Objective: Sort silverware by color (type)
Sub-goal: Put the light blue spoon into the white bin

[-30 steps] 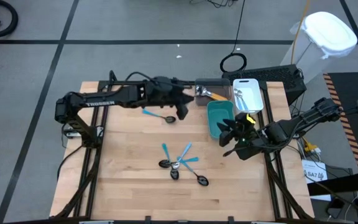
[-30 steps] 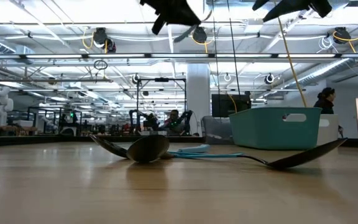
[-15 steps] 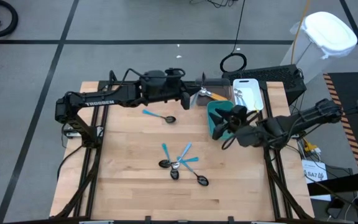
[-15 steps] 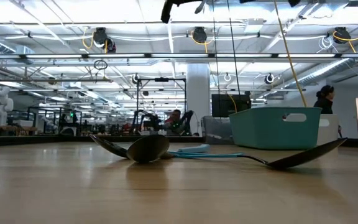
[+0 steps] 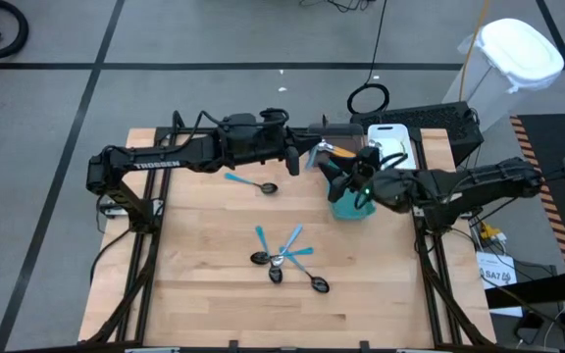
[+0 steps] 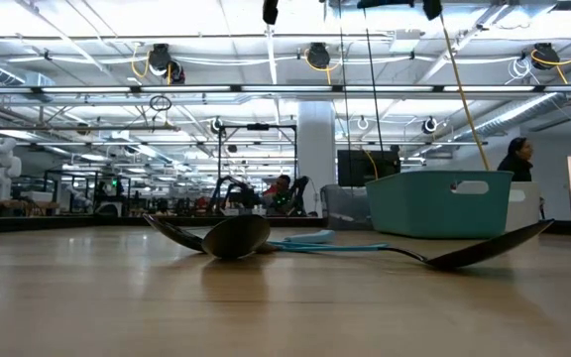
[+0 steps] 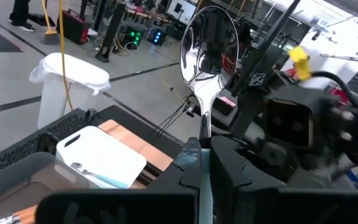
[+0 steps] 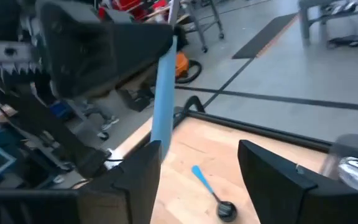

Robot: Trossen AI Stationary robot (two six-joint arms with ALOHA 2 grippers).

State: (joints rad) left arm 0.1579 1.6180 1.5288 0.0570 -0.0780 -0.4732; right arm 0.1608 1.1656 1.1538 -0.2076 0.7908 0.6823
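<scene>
My left gripper reaches level from the table's left, above the far middle, shut on a blue-handled spoon. The spoon's silver bowl sticks up above the fingertips. My right gripper hovers open over the teal bin, facing the left one. In the right wrist view the blue handle runs down to beside one of the right gripper's fingers. One blue-handled spoon lies alone on the table. Several more spoons lie crossed nearer the front. My left gripper pinches the spoon's blue handle between its two fingers, just below the silver neck. The fingers point level toward the table's right and the spoon stands upright across them, bowl up. The spoon is lifted clear of the table. Whether my right gripper touches the handle, I cannot tell.
A white bin with blue-handled pieces stands at the far right. Beside it is a gray bin with an orange-handled utensil. In the low view the teal bin stands behind the lying spoons. Bare wood lies at the near left.
My right gripper has gone up and toward the far left, from the near side of the teal bin to just in front of my left gripper. My left gripper has risen a little and tipped up to level, still holding the spoon.
</scene>
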